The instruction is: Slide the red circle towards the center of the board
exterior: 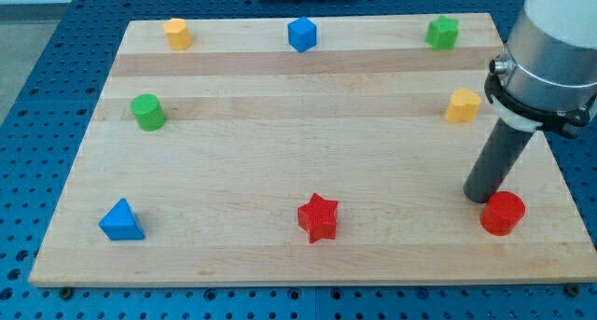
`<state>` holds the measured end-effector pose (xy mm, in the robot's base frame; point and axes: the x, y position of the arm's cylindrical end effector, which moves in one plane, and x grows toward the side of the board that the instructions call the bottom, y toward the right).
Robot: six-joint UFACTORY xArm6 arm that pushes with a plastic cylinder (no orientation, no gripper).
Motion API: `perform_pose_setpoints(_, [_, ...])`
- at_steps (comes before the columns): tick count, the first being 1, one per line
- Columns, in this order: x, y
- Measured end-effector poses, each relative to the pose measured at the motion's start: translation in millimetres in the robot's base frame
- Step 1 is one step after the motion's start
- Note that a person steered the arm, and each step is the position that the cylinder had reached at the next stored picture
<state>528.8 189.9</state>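
Note:
The red circle (503, 213) lies near the board's bottom right corner. My tip (482, 198) rests on the board just to the circle's upper left, touching or almost touching it. The dark rod rises from the tip toward the view's top right. The wooden board (298, 143) fills most of the view.
A red star (318, 217) lies at the bottom centre, a blue triangle (121, 220) at the bottom left. A green cylinder (147, 112) is at the left, a yellow block (177, 33), a blue block (301, 34) and a green block (442, 32) along the top, a yellow block (462, 105) at the right.

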Motion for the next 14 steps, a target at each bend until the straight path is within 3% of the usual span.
perform_pose_setpoints(2, [0.2,-13.3])
perform_pose_setpoints(4, [11.8,-74.6])
perform_pose_setpoints(5, [50.9,-77.0])
perform_pose_setpoints(6, [85.8,-60.0])
perform_pose_setpoints(7, [88.5,-9.6])
perform_pose_setpoints(8, [76.7,25.6])
perform_pose_setpoints(14, [-41.4,30.1])
